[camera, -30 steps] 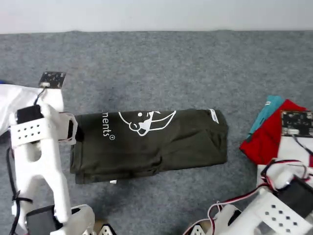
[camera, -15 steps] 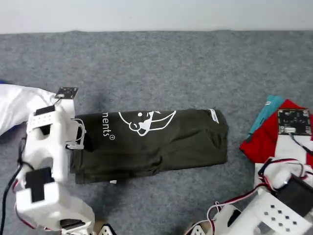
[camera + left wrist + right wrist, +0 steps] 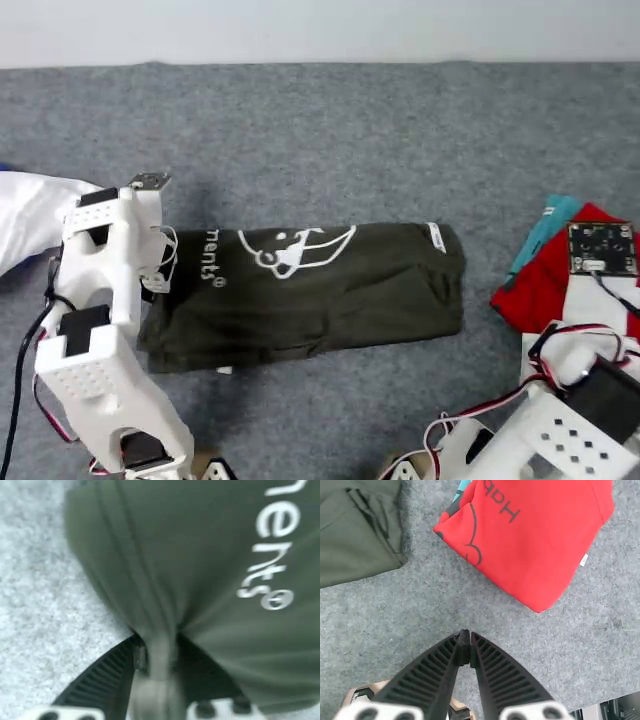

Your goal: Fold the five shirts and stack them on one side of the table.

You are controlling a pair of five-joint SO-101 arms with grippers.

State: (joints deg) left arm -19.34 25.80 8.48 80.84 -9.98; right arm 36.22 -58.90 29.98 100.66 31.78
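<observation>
On the left gripper (image 3: 156, 652) the jaws pinch the olive shirt (image 3: 340, 295) edge; a thin bite could slip mid-fold. The right gripper (image 3: 464, 639) has its jaws closed, empty.

Bright even light, soft faint shadow along the green shirt (image 3: 330, 290)

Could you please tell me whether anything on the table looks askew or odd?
The olive shirt lies slightly tilted, and its edge is puckered into a ridge where the left pincer pinches it. Nothing else stands out.
</observation>
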